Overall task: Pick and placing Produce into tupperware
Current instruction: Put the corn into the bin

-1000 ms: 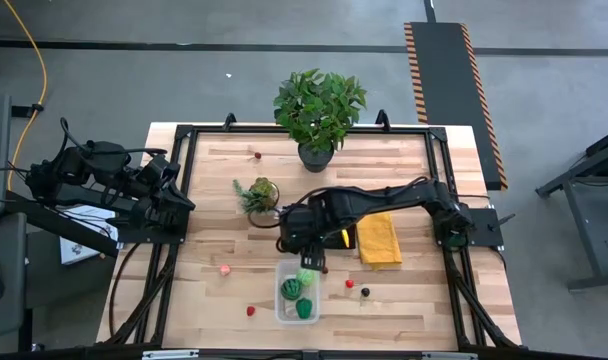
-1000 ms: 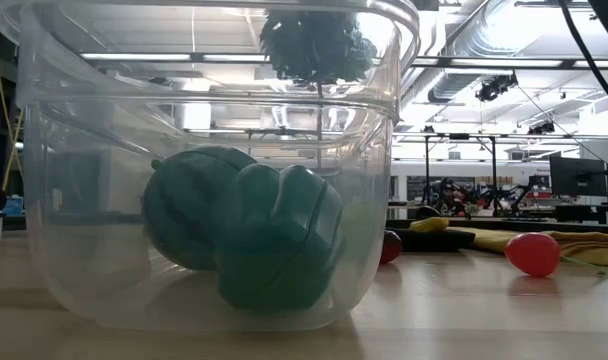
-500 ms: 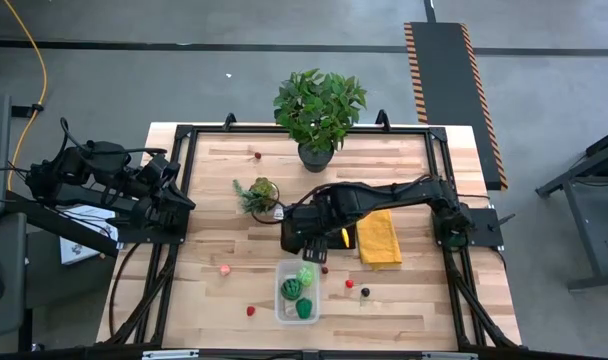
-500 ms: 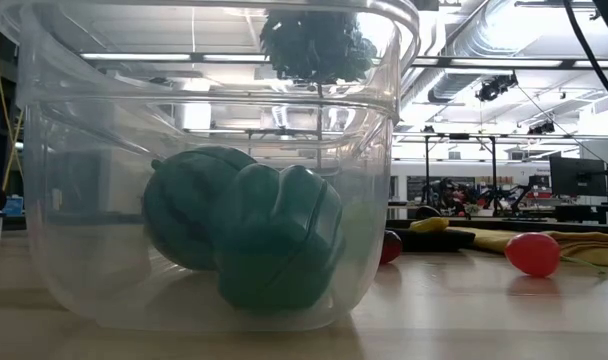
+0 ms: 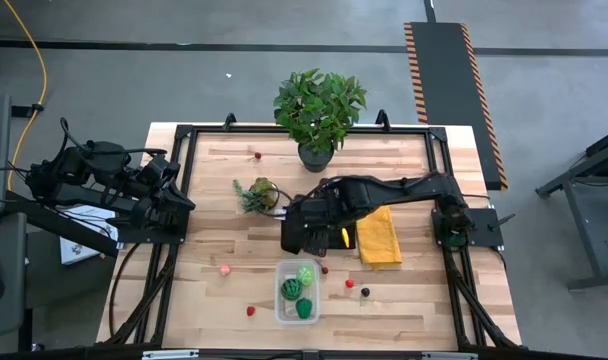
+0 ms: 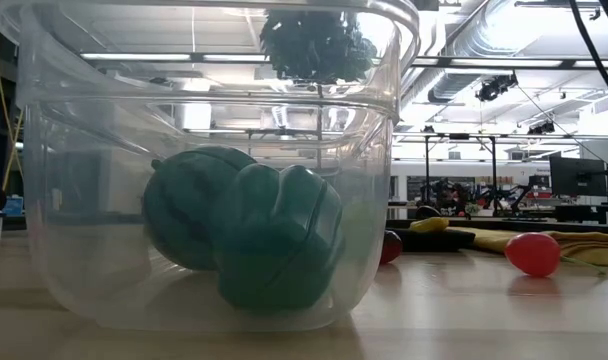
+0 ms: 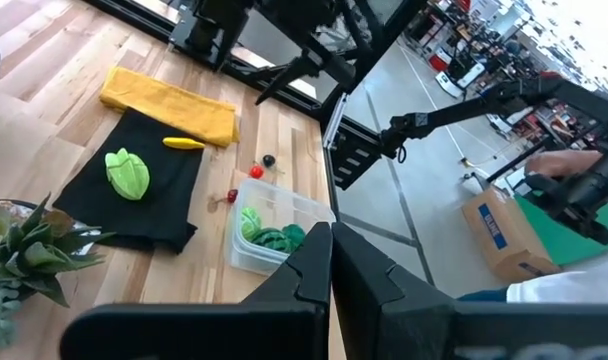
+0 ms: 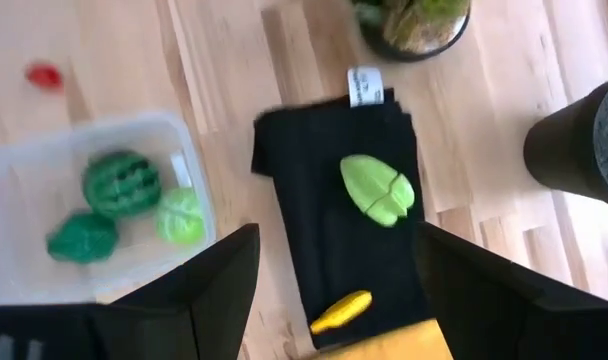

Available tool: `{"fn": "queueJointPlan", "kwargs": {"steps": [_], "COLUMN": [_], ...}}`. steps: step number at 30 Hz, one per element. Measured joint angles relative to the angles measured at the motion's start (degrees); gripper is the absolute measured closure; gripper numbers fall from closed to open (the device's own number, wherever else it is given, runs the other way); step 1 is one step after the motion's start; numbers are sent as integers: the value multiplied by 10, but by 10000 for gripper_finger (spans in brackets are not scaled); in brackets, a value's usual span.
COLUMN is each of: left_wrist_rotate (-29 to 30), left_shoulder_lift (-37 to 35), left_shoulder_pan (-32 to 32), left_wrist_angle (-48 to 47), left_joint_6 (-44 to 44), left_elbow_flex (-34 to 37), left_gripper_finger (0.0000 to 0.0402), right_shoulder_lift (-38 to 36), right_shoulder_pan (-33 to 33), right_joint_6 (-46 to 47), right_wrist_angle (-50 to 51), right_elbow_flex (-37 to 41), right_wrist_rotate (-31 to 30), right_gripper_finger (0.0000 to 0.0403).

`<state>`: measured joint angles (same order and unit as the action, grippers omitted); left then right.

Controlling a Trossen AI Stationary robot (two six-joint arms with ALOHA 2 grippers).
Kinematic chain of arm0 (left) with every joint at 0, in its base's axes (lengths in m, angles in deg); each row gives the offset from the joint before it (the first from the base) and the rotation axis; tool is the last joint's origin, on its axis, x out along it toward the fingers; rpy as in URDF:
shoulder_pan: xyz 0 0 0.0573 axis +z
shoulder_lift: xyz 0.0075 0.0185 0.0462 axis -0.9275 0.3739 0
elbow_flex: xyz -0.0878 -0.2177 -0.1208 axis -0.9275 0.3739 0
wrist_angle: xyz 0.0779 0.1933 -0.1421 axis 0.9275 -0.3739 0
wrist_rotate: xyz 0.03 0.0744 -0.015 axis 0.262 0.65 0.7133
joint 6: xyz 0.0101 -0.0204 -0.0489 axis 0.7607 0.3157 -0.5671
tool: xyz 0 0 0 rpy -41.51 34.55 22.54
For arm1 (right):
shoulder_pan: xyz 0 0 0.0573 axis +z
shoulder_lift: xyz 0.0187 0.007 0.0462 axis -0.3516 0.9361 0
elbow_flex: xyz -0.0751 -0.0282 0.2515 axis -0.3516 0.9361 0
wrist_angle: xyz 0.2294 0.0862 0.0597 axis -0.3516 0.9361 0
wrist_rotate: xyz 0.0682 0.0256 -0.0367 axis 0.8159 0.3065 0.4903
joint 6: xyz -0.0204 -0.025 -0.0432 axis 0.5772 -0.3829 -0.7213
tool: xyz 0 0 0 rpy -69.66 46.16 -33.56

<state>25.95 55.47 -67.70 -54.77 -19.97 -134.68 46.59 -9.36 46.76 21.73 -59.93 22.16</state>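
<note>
The clear tupperware stands near the table's front edge and holds a striped green piece, a dark green piece and a lime-green piece. My right gripper hangs open above a black cloth, just beyond the tupperware's far end, with nothing between its fingers. On that cloth lie another lime-green piece and a yellow piece. My left gripper waits shut at the table's left edge.
Loose produce lies on the wood: red pieces, a pink one, a dark one. A folded yellow cloth lies right of the black cloth. A small succulent and a large potted plant stand farther back.
My right gripper has risen and drawn back from above the tupperware's far end toward the table's far edge, turning a little at the wrist and staying open. The lime-green piece stays lying in the tupperware.
</note>
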Motion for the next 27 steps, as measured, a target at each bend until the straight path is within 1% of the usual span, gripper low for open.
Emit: {"fn": "queueJointPlan", "kwargs": {"steps": [3, 8, 14, 18, 24, 27], "left_wrist_rotate": [-1, -9, -11, -11, -10, -8], "left_shoulder_lift": [0, 0, 0, 0, 0, 0], "left_shoulder_pan": [0, 0, 0, 0, 0, 0], "left_wrist_angle": [0, 0, 0, 0, 0, 0], "left_joint_6": [0, 0, 0, 0, 0, 0], "left_elbow_flex": [0, 0, 0, 0, 0, 0], "left_gripper_finger": [401, 401, 401, 401, 401, 401], "right_shoulder_lift": [-14, -31, -33, -43, -104, -144], "right_shoulder_pan": [-5, -19, -30, -45, -60, -60], "right_joint_6": [6, 2, -2, -9, -27, -41], "right_wrist_angle": [-33, -100, -117, -155, -240, -252], "right_elbow_flex": [0, 0, 0, 0, 0, 0], "right_wrist_rotate": [-18, -17, -14, 13, 25, 25], "right_gripper_finger": [149, 149, 149, 149, 149, 149]}}
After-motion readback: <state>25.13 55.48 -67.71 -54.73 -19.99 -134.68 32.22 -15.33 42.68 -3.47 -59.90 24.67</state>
